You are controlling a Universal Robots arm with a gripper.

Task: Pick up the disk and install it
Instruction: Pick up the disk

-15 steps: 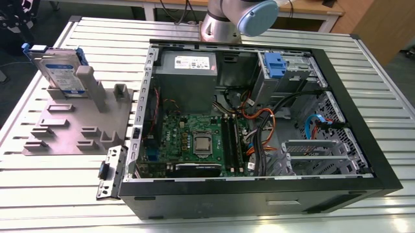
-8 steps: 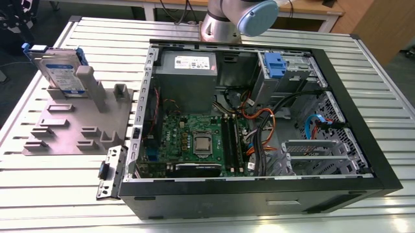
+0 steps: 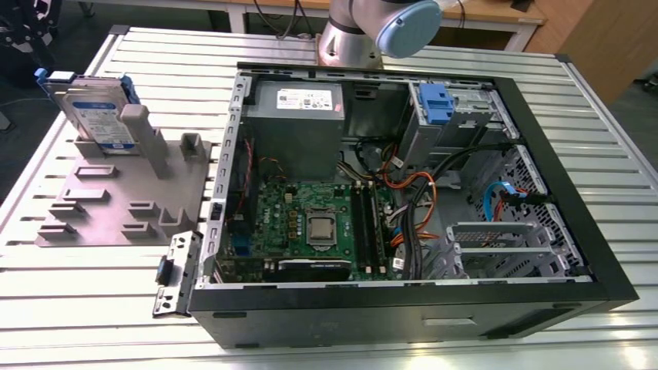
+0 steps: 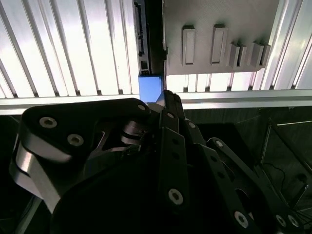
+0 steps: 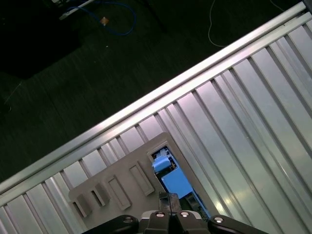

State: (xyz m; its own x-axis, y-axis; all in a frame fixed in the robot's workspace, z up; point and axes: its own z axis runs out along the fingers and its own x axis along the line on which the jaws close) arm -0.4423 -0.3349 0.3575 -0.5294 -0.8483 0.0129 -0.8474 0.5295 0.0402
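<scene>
The disk (image 3: pixel 98 116) stands on edge in a slot at the back of the grey holder plate (image 3: pixel 113 200), at the exterior view's left, its white-and-blue label facing forward and its blue bracket on top. In both wrist views my gripper (image 5: pixel 168 197) hangs above the disk's blue bracket (image 5: pixel 171 179), close to it. Its fingertips are pressed together with nothing between them. The second wrist view shows the gripper (image 4: pixel 165 95) by the blue bracket end (image 4: pixel 149 87) and the disk's dark edge (image 4: pixel 145 34).
An open computer case (image 3: pixel 575 231) lies on the slatted metal table (image 3: pixel 617 154), right of the holder. It holds a power-supply box (image 3: pixel 298 116), a motherboard (image 3: pixel 308 223), cables and a drive cage with a blue latch (image 3: pixel 437 104). The arm's base (image 3: pixel 355 38) stands behind the case.
</scene>
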